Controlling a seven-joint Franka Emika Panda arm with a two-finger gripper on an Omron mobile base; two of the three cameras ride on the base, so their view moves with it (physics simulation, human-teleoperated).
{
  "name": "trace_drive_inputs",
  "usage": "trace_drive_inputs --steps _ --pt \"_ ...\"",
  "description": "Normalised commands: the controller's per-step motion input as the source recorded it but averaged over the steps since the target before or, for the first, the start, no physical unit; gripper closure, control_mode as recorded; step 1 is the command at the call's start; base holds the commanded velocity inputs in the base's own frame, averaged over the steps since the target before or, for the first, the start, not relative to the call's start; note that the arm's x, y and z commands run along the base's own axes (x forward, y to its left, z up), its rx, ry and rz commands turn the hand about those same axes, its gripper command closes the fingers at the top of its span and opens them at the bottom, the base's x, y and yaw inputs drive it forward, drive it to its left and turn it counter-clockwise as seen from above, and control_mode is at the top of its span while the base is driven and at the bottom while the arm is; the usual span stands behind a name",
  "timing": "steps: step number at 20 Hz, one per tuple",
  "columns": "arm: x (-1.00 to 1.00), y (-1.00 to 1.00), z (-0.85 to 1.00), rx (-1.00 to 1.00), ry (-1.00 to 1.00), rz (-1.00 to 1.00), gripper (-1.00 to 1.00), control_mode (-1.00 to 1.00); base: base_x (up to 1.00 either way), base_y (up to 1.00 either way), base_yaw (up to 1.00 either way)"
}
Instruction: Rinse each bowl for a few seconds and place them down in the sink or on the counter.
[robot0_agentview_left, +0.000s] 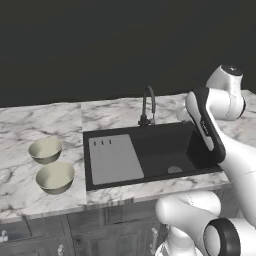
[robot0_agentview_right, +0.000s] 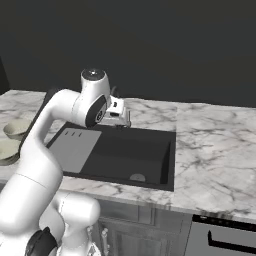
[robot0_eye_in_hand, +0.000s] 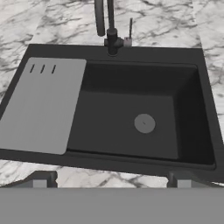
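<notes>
- Claw (robot0_eye_in_hand: 112, 181) spread wide above sink (robot0_eye_in_hand: 131, 54), holding nothing.
- Two bowls (robot0_agentview_left: 45, 150) (robot0_agentview_left: 55, 177) side by side on tabletop (robot0_agentview_left: 30, 125), left of sink.

Both base views look forward and down from behind the arm, one from the left, one from the right, sharing the sink (robot0_agentview_left: 150, 155) and bench (robot0_agentview_left: 45, 125). The hand view looks steeply down over the basin, nearer.

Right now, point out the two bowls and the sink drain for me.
far bowl (robot0_agentview_left: 45, 149), left base view, on its inner hollow.
near bowl (robot0_agentview_left: 55, 176), left base view, on its inner hollow.
sink drain (robot0_eye_in_hand: 144, 124), hand view, on the middle of the round drain cover.
</notes>
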Motion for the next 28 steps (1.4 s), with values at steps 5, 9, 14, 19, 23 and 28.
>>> trace_drive_inputs --steps 5,9,14,19,23,28 --pt "0.00 -0.19 -0.14 0.00 -0.04 0.01 -1.00 -1.00 0.00 0.00 0.00" --pt "0.03 -0.14 -0.17 0.00 -0.09 0.04 -1.00 -1.00 0.00 0.00 0.00" --pt "0.10 -0.14 -0.18 0.00 -0.13 0.06 -1.00 -1.00 0.00 0.00 0.00" --pt "0.07 -0.08 -0.19 0.00 -0.18 0.09 -1.00 -1.00 0.00 0.00 0.00" --pt "0.04 -0.06 -0.20 0.00 -0.19 0.09 -1.00 -1.00 0.00 0.00 0.00" --pt "0.03 -0.02 -0.22 -0.02 -0.18 0.08 -1.00 -1.00 0.00 0.00 0.00"
